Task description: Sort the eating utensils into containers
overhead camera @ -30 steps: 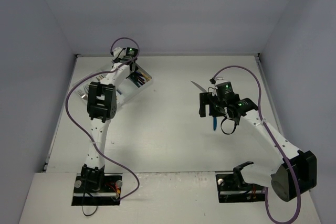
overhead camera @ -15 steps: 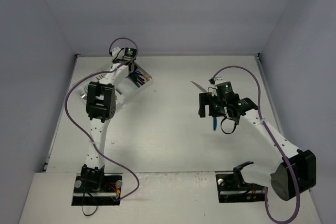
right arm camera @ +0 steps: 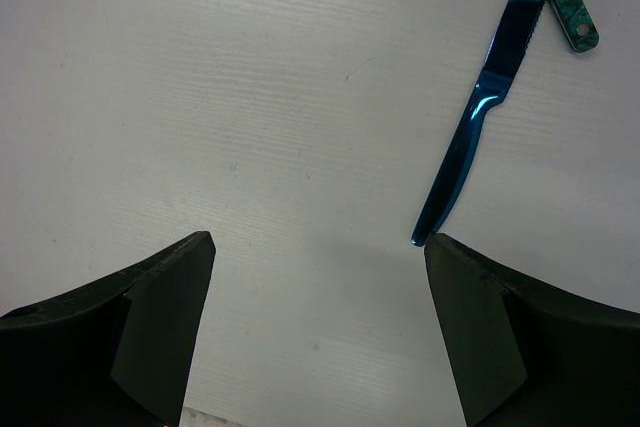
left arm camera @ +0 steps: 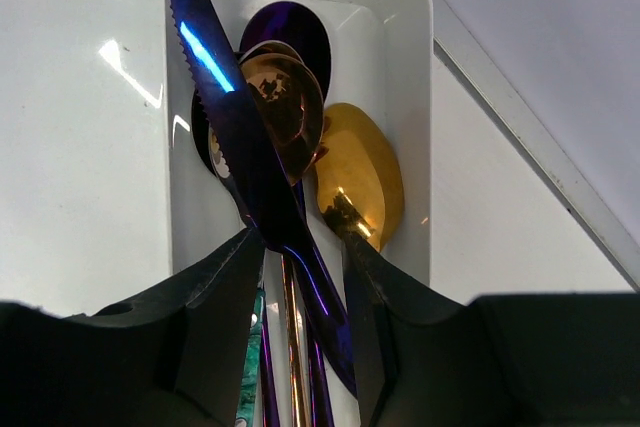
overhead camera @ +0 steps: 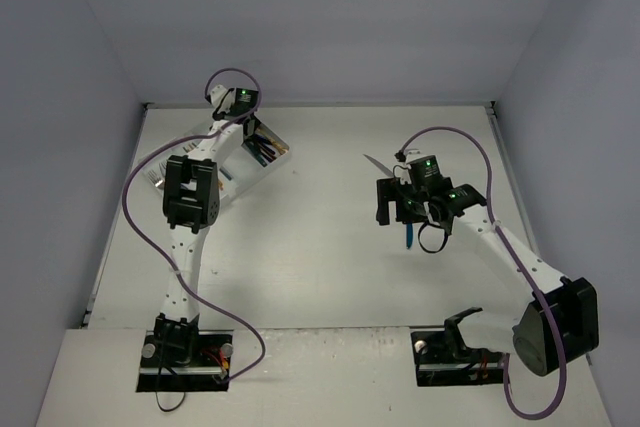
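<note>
Your left jaws stand part open around the purple serrated metal knife [left arm camera: 245, 167]. Right jaws gape empty; that slim blue metal knife [right arm camera: 470, 137] looks slick, so take it mid-handle.

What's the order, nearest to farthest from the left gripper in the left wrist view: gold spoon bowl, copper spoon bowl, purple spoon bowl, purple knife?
1. purple knife: runs between the fingers of the left gripper.
2. gold spoon bowl: just beyond, right side.
3. copper spoon bowl: further out, centre.
4. purple spoon bowl: farthest, behind the copper one.
</note>
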Tool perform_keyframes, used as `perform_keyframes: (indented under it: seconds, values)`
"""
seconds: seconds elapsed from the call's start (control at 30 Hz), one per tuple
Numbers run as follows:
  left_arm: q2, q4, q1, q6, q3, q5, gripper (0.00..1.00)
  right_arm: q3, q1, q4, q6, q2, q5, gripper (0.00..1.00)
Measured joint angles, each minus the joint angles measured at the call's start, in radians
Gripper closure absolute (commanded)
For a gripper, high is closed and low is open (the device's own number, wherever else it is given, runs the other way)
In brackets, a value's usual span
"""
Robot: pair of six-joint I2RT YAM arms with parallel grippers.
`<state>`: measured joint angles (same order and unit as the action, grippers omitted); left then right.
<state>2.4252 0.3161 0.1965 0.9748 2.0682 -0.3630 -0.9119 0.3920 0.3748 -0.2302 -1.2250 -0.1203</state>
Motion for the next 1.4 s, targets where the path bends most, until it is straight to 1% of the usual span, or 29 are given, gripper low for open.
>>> perform_keyframes:
  seconds: [0.33,0.57,0.87,0.9,1.0,1.07,1.1,1.2,1.23,1.4]
  values:
    - [0.005,0.024,-0.014,0.029,0.021,-0.005,0.63,0.0,-0.001,0.0,0.001,-0.018,-0.005,0.16]
    - [0.065,0.043,-0.03,0.032,0.1,-0.002,0.63,0.0,-0.005,0.0,0.001,-0.025,-0.012,0.16]
    - [0.087,0.052,-0.038,0.037,0.114,0.004,0.63,0.0,-0.006,0.0,0.004,-0.031,-0.019,0.16]
    - [0.087,0.053,-0.039,0.037,0.116,0.006,0.66,0.0,-0.006,0.0,0.004,-0.032,-0.019,0.16]
    - [0.09,0.055,-0.04,0.037,0.12,0.011,0.8,0.0,-0.006,0.0,0.004,-0.032,-0.019,0.16]
    - [0.09,0.053,-0.041,0.039,0.12,0.016,0.87,0.0,-0.006,0.0,0.004,-0.033,-0.019,0.16]
    - [0.09,0.05,-0.042,0.041,0.12,0.017,0.91,0.0,-0.006,0.0,0.005,-0.033,-0.019,0.16]
    - [0.09,0.04,-0.042,0.041,0.119,0.019,0.98,0.0,-0.006,0.0,0.004,-0.033,-0.019,0.16]
    - [0.09,0.038,-0.042,0.041,0.118,0.021,1.0,0.0,-0.006,0.0,0.004,-0.033,-0.019,0.16]
    - [0.078,0.013,-0.042,0.047,0.092,0.027,1.0,0.0,-0.006,0.0,0.005,-0.033,-0.019,0.16]
